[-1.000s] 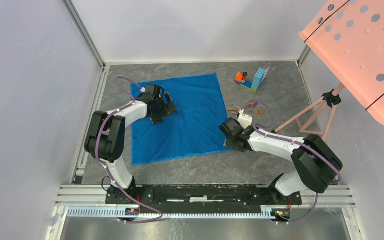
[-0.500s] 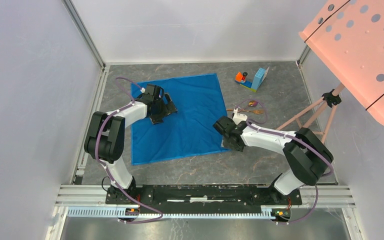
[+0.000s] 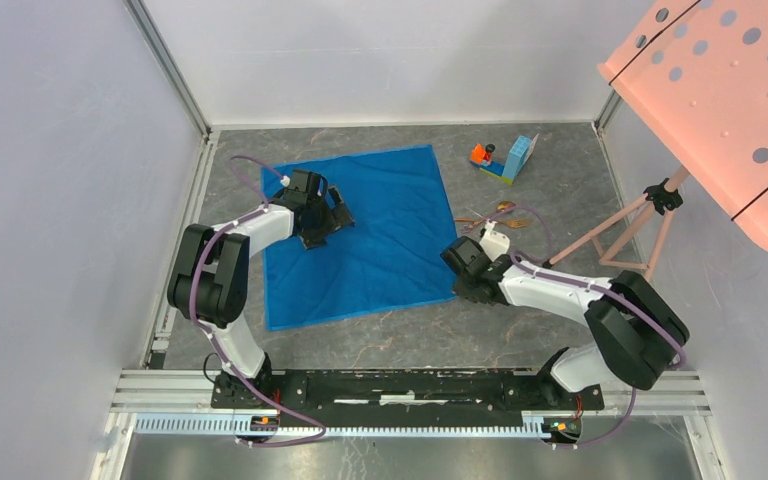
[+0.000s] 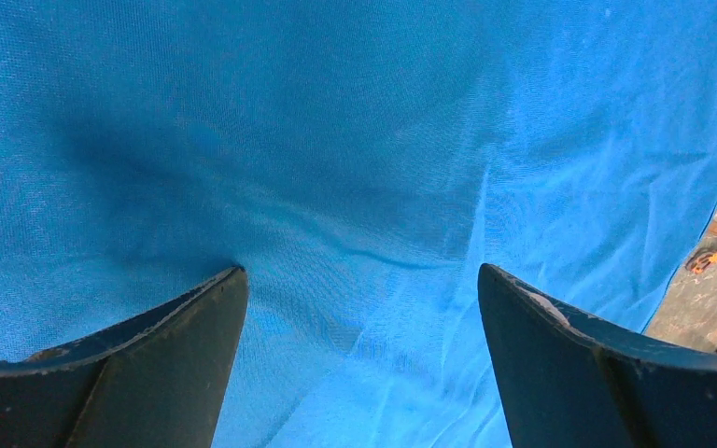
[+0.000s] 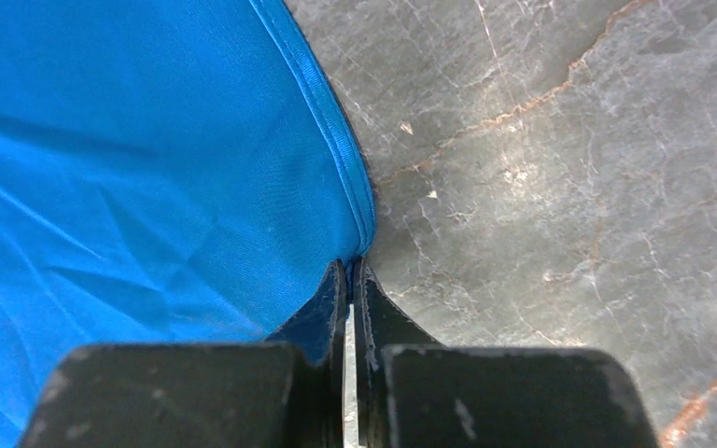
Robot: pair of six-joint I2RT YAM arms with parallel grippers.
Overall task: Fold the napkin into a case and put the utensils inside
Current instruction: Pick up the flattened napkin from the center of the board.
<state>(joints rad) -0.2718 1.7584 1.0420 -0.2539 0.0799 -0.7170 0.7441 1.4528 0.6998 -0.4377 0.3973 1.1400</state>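
Tightly pressed together, right gripper on the napkin corner hem.

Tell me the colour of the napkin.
Plain bright blue, no pattern; the napkin shows best in the top external view.

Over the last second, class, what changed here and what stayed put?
The right gripper swung left over the napkin, came back and shut on its near right hem. The left gripper stays open over the napkin; the utensils and toy blocks have not moved.
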